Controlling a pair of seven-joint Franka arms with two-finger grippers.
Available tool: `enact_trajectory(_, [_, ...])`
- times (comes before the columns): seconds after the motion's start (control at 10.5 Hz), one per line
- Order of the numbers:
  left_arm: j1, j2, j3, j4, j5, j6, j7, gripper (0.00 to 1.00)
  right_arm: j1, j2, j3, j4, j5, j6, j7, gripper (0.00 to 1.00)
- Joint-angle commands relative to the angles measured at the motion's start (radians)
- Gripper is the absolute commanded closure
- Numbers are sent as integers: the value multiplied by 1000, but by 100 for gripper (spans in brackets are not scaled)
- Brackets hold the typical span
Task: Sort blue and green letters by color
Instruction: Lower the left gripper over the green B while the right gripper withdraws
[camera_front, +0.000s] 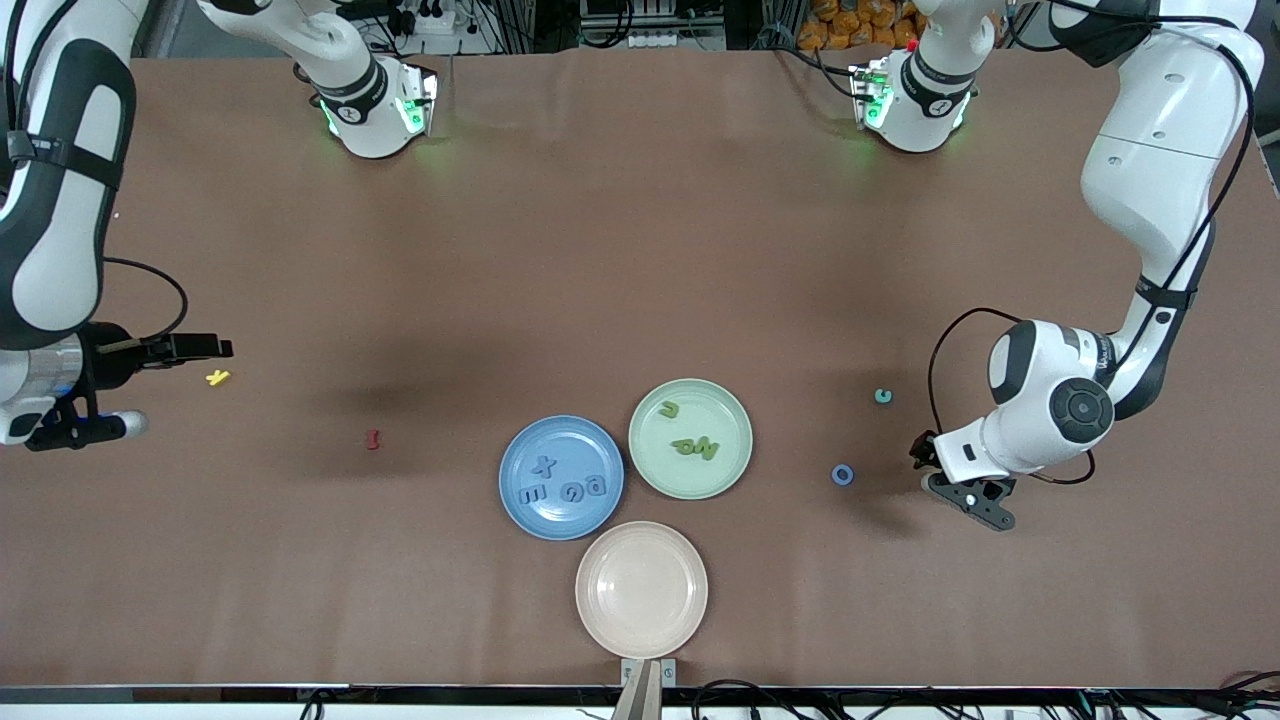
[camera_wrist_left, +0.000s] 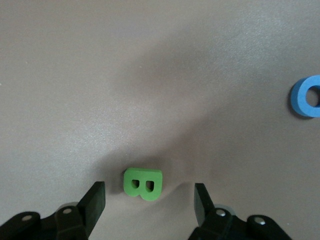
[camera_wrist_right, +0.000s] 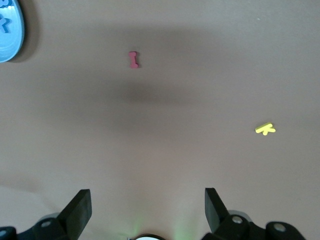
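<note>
The worktop (camera_front: 640, 250) carries three plates grouped near the middle of its edge closest to the front camera.

The blue plate (camera_front: 561, 478) holds four periwinkle letters (camera_front: 562, 484): an X above a row of three that appears to read E, G and 6, though these are small and hard to make out. The green plate (camera_front: 691, 438), touching the blue plate on the side toward the left arm's end, holds three lime letters (camera_front: 690, 436): a U lying apart from a close pair, probably N and P. The pink plate (camera_front: 641, 589), nearest the camera edge, holds nothing.

The left hand (camera_wrist_left: 149, 200) is low over the worktop toward the left arm's end, fingers spread and released, with the green B (camera_wrist_left: 143, 183) lying flat between them, its face toward the wrist camera. The front view does not show the B.

The blue O (camera_front: 843, 475) lies flat between the green plate and the left hand. A small teal piece (camera_front: 883, 396) lies farther from the camera.

The right hand (camera_wrist_right: 148, 207) waits at the right arm's end, fingers spread, gripping nothing. The yellow letter (camera_front: 217, 377) and dark red piece (camera_front: 373, 439) lie near it.
</note>
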Motion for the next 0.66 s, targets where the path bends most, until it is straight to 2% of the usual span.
enact_trajectory(0.0, [1,-6,-3,10,23,-23,37,22,-78,-23,71,9,-15,1,24,0])
enact_trajectory(0.09, [1,-3,-1,13,23,-23,39,22,-168,-64,196,3,-46,13,77,0])
enact_trajectory(0.28, [1,-1,-1,16,23,-23,39,24,-240,-171,409,-78,-220,110,214,0])
enact_trajectory(0.47, [0,6,2,16,24,-23,40,25,-364,-292,600,-231,-251,233,302,0])
enact_trajectory(0.57, [0,7,2,16,24,-23,39,27,-400,-337,637,-258,-254,244,302,0])
